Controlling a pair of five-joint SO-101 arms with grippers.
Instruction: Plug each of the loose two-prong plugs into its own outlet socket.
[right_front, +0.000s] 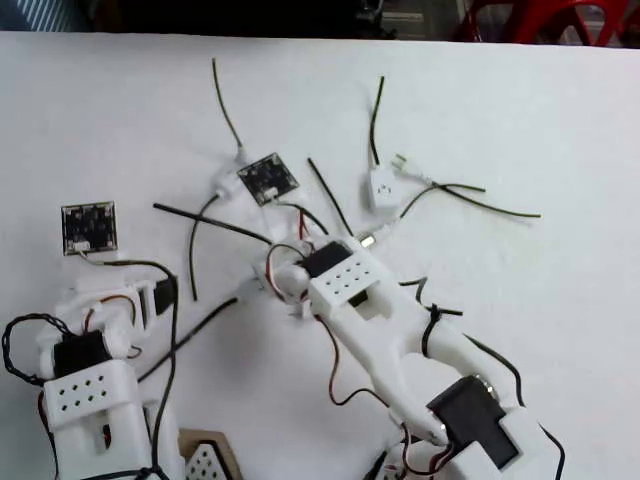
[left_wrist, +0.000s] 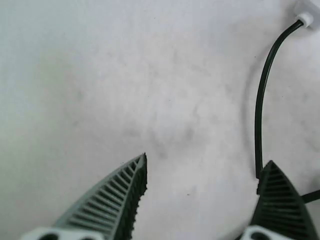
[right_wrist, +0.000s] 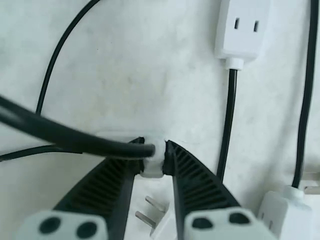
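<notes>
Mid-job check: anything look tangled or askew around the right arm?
Yes. The right end effector pinches a white plug at its cable end, and the black cable drapes across one finger, which could snag.

One white plug (right_wrist: 152, 162) w/ black cord is gripped (prongs hidden); white 2-slot socket (right_wrist: 242, 27) lies flat nearby, slots up.

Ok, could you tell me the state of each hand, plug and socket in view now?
left hand: open, holding nothing.
right hand: shut on the white cable end.
white cable end: gripped between the fingers.
two-slot socket: empty, both slots free.
two-prong plug: lying loose, prongs bare, not plugged in.
</notes>
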